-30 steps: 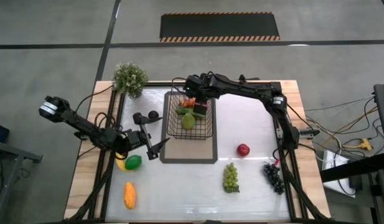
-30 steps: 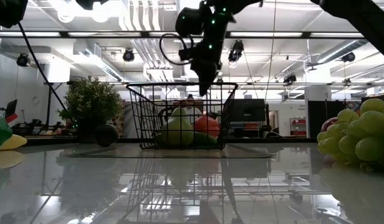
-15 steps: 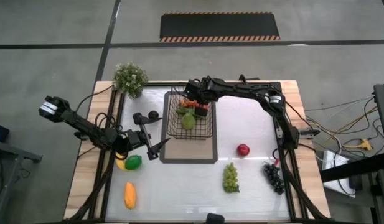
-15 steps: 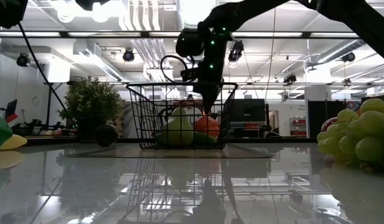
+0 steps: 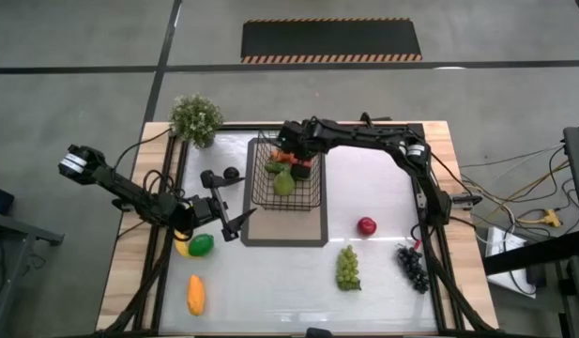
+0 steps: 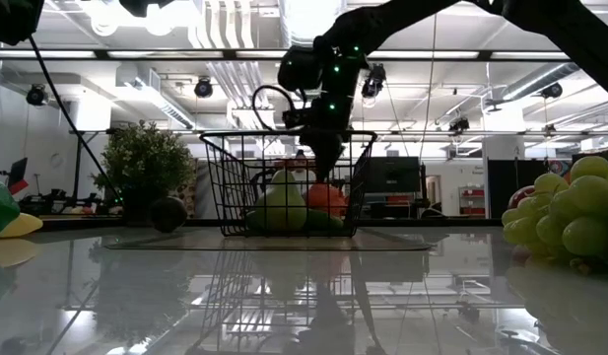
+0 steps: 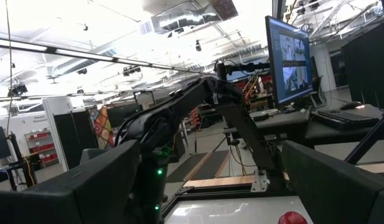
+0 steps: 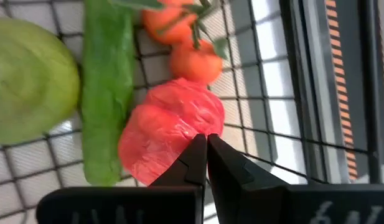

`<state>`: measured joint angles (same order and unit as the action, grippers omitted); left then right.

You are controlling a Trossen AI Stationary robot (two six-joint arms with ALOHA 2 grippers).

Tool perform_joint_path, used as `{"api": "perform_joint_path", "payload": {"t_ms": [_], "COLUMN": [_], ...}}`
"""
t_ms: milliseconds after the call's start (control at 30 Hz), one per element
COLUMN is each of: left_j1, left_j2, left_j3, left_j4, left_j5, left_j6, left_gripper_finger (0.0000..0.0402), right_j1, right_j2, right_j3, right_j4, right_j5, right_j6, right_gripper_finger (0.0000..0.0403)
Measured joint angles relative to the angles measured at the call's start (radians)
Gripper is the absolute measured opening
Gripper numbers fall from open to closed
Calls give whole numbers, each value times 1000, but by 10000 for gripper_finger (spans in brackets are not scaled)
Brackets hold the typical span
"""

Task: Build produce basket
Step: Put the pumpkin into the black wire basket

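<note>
The tomato [image 8: 170,134] in the basket [image 5: 261,188], likely light and slippery, is best gripped across its middle; the right gripper [image 8: 206,149] is pressed together above it.

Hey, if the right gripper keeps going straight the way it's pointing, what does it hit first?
Most likely the red tomato in the basket: the shut right gripper points at it, though the remaining gap is unclear.

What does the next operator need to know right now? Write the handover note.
Right gripper: jaws shut, empty, down inside the basket just over the red tomato.
Left gripper: jaws open, empty, waiting left of the basket.
Done: pear, cucumber, tomato and orange pieces are in the basket.
Left on the table: red apple, green grapes, dark grapes, lime, banana, an orange piece.
</note>
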<state>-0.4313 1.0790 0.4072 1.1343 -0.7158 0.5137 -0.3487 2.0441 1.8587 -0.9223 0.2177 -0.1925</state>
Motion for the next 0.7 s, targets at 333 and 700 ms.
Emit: {"api": "perform_joint_path", "payload": {"t_ms": [333,700], "left_j1": [0,0], "left_j2": [0,0], "left_j3": [0,0], "left_j4": [0,0], "left_j5": [0,0], "left_j6": [0,0], "left_gripper_finger": [375,375], "right_j1": [28,42], "right_j2": [0,1], "right_j3": [-1,-28], "right_j4": [49,66], "right_j5": [-150,-144], "right_j6": [28,38], "right_gripper_finger": [8,8]}}
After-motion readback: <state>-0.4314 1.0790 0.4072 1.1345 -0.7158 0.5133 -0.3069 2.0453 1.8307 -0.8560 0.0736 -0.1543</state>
